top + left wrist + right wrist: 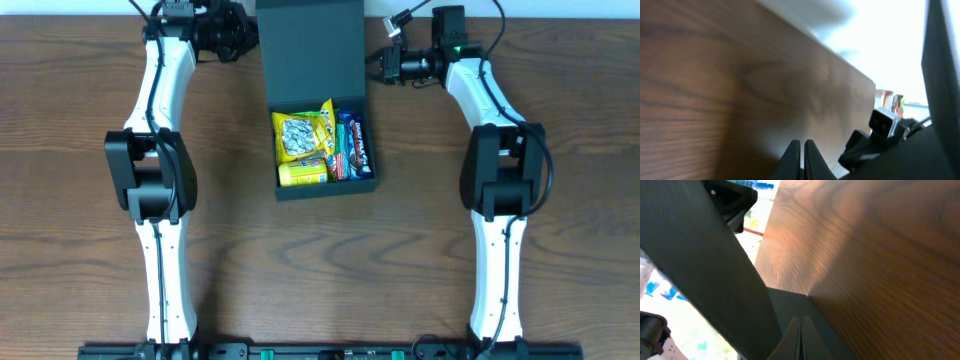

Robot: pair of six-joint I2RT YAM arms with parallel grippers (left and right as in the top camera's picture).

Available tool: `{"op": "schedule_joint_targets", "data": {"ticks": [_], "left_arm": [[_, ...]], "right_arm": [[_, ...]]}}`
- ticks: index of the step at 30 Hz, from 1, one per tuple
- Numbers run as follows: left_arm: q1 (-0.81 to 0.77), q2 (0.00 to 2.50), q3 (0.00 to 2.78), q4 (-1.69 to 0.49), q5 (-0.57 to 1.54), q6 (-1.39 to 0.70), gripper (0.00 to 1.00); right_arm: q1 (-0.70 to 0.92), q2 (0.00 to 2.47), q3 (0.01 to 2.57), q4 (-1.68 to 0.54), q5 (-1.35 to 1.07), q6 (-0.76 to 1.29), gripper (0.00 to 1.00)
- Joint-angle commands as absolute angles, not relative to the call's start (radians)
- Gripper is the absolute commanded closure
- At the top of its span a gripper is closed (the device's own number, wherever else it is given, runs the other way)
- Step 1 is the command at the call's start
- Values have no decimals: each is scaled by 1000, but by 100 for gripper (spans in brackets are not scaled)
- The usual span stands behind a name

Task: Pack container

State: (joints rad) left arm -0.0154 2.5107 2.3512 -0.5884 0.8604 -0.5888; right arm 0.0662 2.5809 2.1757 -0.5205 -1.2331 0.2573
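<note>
The dark green-black container (325, 188) stands at the table's middle back, open, its flap lid (311, 50) raised behind it. It holds snack packets: a yellow one (300, 140) with a silver window, and blue and green ones (353, 145). My left gripper (250, 38) is shut and empty just left of the lid; in the left wrist view the closed fingers (802, 150) point along the table, with the lid's dark edge (942, 75) at right. My right gripper (374, 64) is shut and empty just right of the lid; its fingers (801, 325) lie against the lid's dark surface (700, 255).
The brown wooden table (80, 250) surrounds the container. Both arm bases stand at the front edge, left (155, 180) and right (505, 180). The table's far edge lies just behind the lid.
</note>
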Motion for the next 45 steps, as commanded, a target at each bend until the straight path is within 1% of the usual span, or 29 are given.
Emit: {"op": "schedule_joint_targets", "data": {"ticks": [1,4,8,11,17,19,22,24,28,33,37,39,40,45], "left_arm": [[-25,2496,2434,-632,892,-474,94],[-34,2496,2492,-694,891,-411,94],[-46,2492,2574,-796,891,-325,94],[-51,2478,2633,-915,891,-224,94],[-53,2421,2650,-1068,874,-66,94],[-53,2389,2650,-1158,806,-4,94],[-55,2356,2650,-1250,697,39,94],[-56,2332,2650,-1290,662,68,94],[-60,2306,2650,-1317,661,83,94],[-72,2301,2650,-1332,634,82,94],[-86,2301,2650,-1353,530,12,94],[-96,2302,2646,-1396,381,-76,94],[-96,2302,2641,-1410,340,-101,94],[-91,2302,2585,-1457,303,-144,94]], "right_arm": [[46,2449,2197,-523,-1279,204,99],[46,2391,2197,-589,-1226,154,98],[57,2288,2197,-834,-1048,-45,99],[68,2224,2197,-991,-967,-191,99],[73,2169,2197,-1147,-817,-275,98],[73,2150,2197,-1223,-803,-350,99],[73,2131,2197,-1268,-729,-356,98],[73,2116,2197,-1279,-653,-346,99],[72,2085,2197,-1267,-549,-296,98],[70,2061,2197,-1232,-390,-179,98],[60,2061,2195,-1227,-389,-150,98],[55,2062,2157,-1222,-389,-150,98],[55,2063,2139,-1221,-389,-150,98],[56,2064,1972,-1181,-430,-120,98]]}}
